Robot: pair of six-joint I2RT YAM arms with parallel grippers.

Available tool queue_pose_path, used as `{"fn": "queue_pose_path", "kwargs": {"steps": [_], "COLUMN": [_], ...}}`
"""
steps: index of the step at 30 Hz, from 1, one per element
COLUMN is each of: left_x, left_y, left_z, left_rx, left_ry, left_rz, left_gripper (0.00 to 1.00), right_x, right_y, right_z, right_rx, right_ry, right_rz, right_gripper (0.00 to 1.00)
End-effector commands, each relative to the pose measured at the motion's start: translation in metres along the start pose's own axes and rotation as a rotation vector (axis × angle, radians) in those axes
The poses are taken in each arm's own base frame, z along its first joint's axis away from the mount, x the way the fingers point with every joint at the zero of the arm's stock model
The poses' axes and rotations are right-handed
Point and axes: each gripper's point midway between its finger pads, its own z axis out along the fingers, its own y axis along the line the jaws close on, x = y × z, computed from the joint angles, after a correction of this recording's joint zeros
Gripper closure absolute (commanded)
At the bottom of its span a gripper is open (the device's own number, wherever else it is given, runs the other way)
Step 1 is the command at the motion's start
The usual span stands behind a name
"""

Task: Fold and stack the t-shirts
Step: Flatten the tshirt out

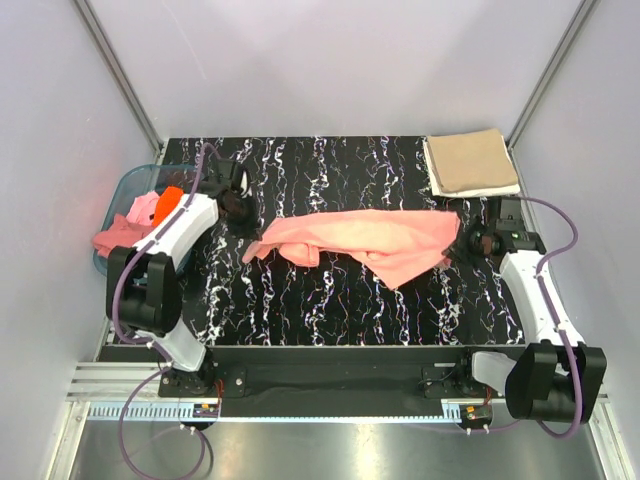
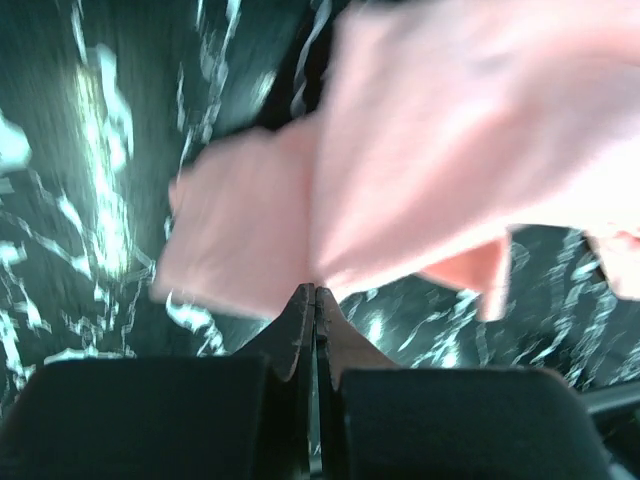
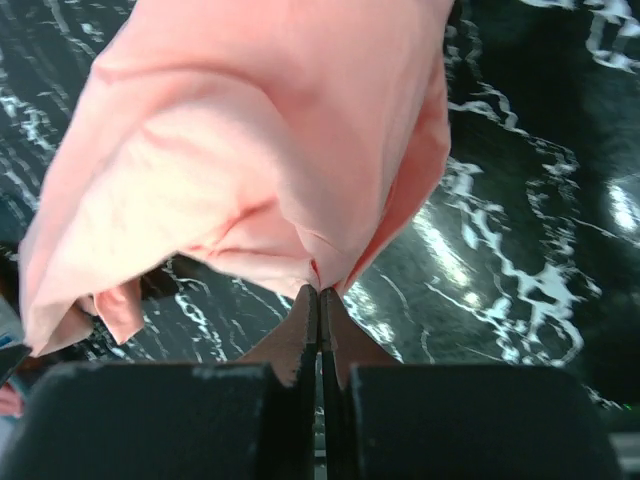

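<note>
Clamping shut with the left gripper (image 1: 243, 212) on one end of the salmon-pink t-shirt (image 1: 370, 238) and with the right gripper (image 1: 470, 240) on the other, stretching it slack between the two. Leaving untouched a folded tan t-shirt (image 1: 470, 162) just beyond the right gripper, and pink and orange t-shirts (image 1: 140, 215) heaped in the basket (image 1: 122, 188) beside the left gripper.
</note>
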Motion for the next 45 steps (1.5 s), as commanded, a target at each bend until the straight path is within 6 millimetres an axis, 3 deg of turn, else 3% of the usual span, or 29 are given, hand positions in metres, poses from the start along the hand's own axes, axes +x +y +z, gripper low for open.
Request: {"fn": "queue_pose_path", "kwargs": {"steps": [1,3,4,6,8,9,10,11,12,13,14,15,16,17,18,19,20,21,22,23,24,25,27,28,31,33,39,43,45], "left_x": [-0.024,-0.04,-0.059,-0.083,-0.125,-0.136,-0.168,-0.181,-0.191,-0.212,-0.216,-0.216,-0.217,-0.209,-0.204,-0.189,-0.182,-0.173,-0.146,-0.137,-0.125,-0.094,-0.069,-0.043,-0.01,0.002,0.013,0.002,0.006], "left_y": [-0.013,-0.014,-0.023,-0.03,-0.051,-0.052,-0.07,-0.076,-0.073,-0.084,-0.082,-0.079,-0.081,-0.077,-0.075,-0.055,-0.055,-0.047,-0.028,-0.034,-0.031,-0.023,-0.027,-0.024,-0.033,-0.041,-0.034,-0.034,-0.036], "left_z": [-0.023,-0.037,-0.05,-0.046,-0.058,-0.036,-0.054,-0.053,-0.026,-0.036,-0.028,-0.006,-0.005,0.003,-0.004,0.011,-0.006,-0.008,0.006,-0.011,-0.011,0.008,0.003,0.017,0.026,0.031,0.038,0.041,0.047], "left_rx": [0.036,0.017,0.028,0.035,0.087,0.094,0.146,0.182,0.176,0.212,0.225,0.234,0.252,0.238,0.226,0.137,0.104,0.056,-0.021,-0.017,-0.029,-0.027,0.039,0.072,0.184,0.259,0.256,0.219,0.215], "left_ry": [-0.099,-0.16,-0.218,-0.25,-0.331,-0.297,-0.372,-0.379,-0.35,-0.396,-0.376,-0.333,-0.32,-0.286,-0.29,-0.257,-0.282,-0.282,-0.229,-0.256,-0.248,-0.194,-0.182,-0.125,-0.053,-0.029,-0.028,-0.113,-0.107], "left_rz": [0.045,0.056,0.081,0.112,0.149,0.146,0.154,0.153,0.143,0.147,0.135,0.119,0.106,0.091,0.088,0.059,0.067,0.063,0.03,0.036,0.027,-0.007,-0.052,-0.093,-0.177,-0.219,-0.281,-0.119,-0.06], "left_gripper": [1.0,1.0,1.0,1.0,1.0,1.0,1.0,1.0,1.0,0.96,0.91,0.82,0.75,0.68,0.61,0.55,0.54,0.53,0.52,0.52,0.52,0.52,0.52,0.51,0.51,0.51,0.45,0.42,0.41], "right_x": [-0.018,-0.024,-0.027,-0.024,-0.02,-0.016,-0.016,-0.015,-0.016,-0.016,-0.015,-0.014,-0.011,-0.009,-0.003,-0.002,-0.001,0.003,0.003,0.004,0.005,0.006,0.008,0.009,0.01,0.011,0.016,0.017,0.017], "right_y": [-0.004,-0.004,-0.012,-0.023,-0.027,-0.029,-0.028,-0.03,-0.03,-0.03,-0.029,-0.028,-0.026,-0.022,-0.025,-0.024,-0.026,-0.029,-0.03,-0.03,-0.031,-0.03,-0.028,-0.024,-0.019,-0.018,-0.018,-0.015,-0.012], "right_z": [-0.017,-0.022,-0.021,-0.018,-0.013,-0.01,-0.009,-0.006,-0.005,-0.004,-0.004,-0.004,-0.004,-0.006,-0.005,-0.005,-0.004,-0.002,0.0,0.001,0.003,0.004,0.005,0.006,0.007,0.008,0.009,0.006,0.005], "right_rx": [0.033,0.045,0.082,0.12,0.126,0.126,0.118,0.129,0.134,0.136,0.132,0.122,0.112,0.087,0.086,0.075,0.077,0.084,0.088,0.087,0.089,0.082,0.066,0.046,0.014,0.007,-0.014,-0.042,-0.054], "right_ry": [-0.071,-0.098,-0.118,-0.118,-0.111,-0.099,-0.1,-0.092,-0.094,-0.087,-0.082,-0.078,-0.066,-0.062,-0.052,-0.053,-0.053,-0.045,-0.043,-0.038,-0.034,-0.023,-0.016,-0.009,0.001,0.003,0.009,-0.002,-0.002], "right_rz": [-0.057,-0.064,-0.062,-0.045,-0.011,-0.002,0.0,0.007,0.005,0.005,0.006,0.009,0.016,0.033,0.04,0.046,0.048,0.051,0.052,0.053,0.053,0.053,0.051,0.051,0.043,0.042,0.048,0.063,0.063], "right_gripper": [1.0,1.0,1.0,1.0,1.0,1.0,1.0,1.0,1.0,1.0,1.0,1.0,1.0,1.0,1.0,1.0,1.0,1.0,1.0,1.0,1.0,1.0,1.0,1.0,1.0,1.0,1.0,1.0,1.0]}}
